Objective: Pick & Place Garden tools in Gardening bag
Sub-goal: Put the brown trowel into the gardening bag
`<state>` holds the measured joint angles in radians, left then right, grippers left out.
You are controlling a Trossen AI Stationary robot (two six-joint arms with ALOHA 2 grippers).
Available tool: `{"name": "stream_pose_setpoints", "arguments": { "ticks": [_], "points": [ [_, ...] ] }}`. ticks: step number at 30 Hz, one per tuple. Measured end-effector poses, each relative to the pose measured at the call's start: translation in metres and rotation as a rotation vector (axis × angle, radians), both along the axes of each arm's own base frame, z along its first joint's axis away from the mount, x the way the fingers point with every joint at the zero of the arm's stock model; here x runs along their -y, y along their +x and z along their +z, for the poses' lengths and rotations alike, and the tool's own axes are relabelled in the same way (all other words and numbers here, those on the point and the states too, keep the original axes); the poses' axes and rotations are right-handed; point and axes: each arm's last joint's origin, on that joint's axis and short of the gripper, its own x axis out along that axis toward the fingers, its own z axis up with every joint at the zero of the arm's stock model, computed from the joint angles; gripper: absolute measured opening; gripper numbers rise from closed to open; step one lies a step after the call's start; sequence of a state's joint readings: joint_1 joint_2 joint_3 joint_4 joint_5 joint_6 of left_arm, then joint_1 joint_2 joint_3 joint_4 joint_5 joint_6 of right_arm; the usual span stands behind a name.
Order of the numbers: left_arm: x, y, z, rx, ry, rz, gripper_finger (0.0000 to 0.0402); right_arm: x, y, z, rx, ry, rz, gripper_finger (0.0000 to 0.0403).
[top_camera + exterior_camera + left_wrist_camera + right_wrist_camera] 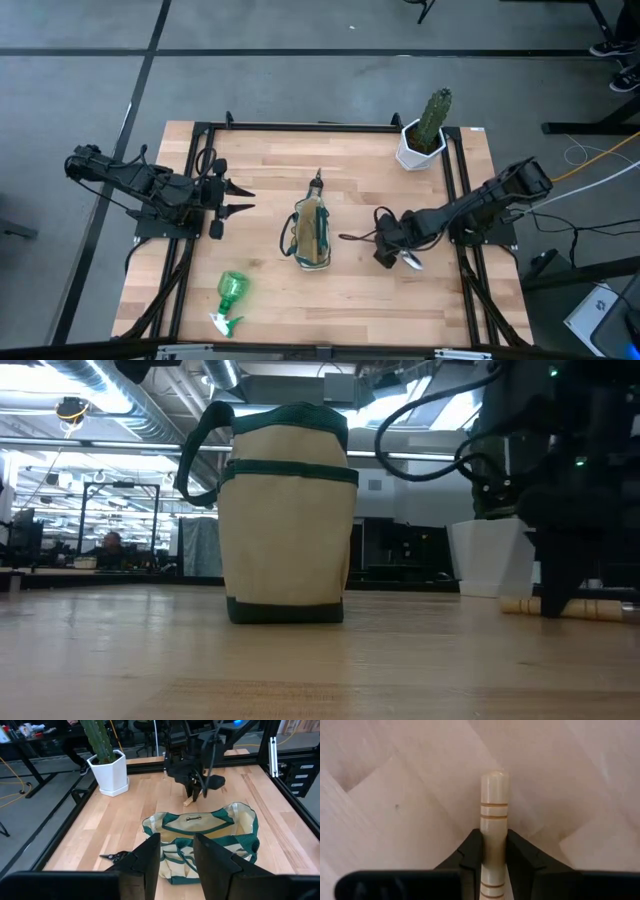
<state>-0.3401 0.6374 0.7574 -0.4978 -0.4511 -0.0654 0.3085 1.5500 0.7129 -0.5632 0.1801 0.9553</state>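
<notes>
The cream gardening bag (312,232) with green trim stands open at mid-table; it also shows in the low view (288,530) and the left wrist view (205,840). Dark pruning shears (317,183) lie on the table at the bag's far side. The green spray bottle (230,298) lies on its side near the front left. My right gripper (385,245) stands right of the bag, shut on a wooden-handled trowel (410,262). My left gripper (240,200) is open and empty, left of the bag. My right gripper pinches the trowel's wooden handle (494,837) between its two fingers, a little back from the handle's rounded free end (494,780). The fingers come from above, pointing down, and lie across the handle. The handle (575,607) lies level at the table top; I cannot tell whether it is lifted.
A cactus in a white faceted pot (425,140) stands at the far right corner. Black frame rails (455,180) run along the table's left, right and far edges. Bare wood lies between the bag and the front edge.
</notes>
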Motion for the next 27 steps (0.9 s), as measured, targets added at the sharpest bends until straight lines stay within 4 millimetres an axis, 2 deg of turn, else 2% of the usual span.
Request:
{"name": "stream_pose_setpoints", "arguments": {
  "ticks": [4, 8, 15, 27],
  "points": [
    [0.000, 0.000, 0.000, 0.000, 0.000, 0.000, 0.0109, 0.010, 0.002, 0.010, 0.074, -0.088, 0.001, 0.0063],
    [0.000, 0.000, 0.000, 0.000, 0.000, 0.000, 0.0112, 0.016, 0.002, 0.019, 0.104, -0.059, 0.006, 0.0063],
    [0.000, 0.000, 0.000, 0.000, 0.000, 0.000, 0.0112, 0.026, 0.014, 0.032, 0.240, -0.057, 0.054, 0.0063],
    [0.000, 0.000, 0.000, 0.001, 0.000, 0.000, 0.0113, 0.049, 0.038, 0.066, 0.595, -0.155, 0.183, 0.0063]
  ]
}}
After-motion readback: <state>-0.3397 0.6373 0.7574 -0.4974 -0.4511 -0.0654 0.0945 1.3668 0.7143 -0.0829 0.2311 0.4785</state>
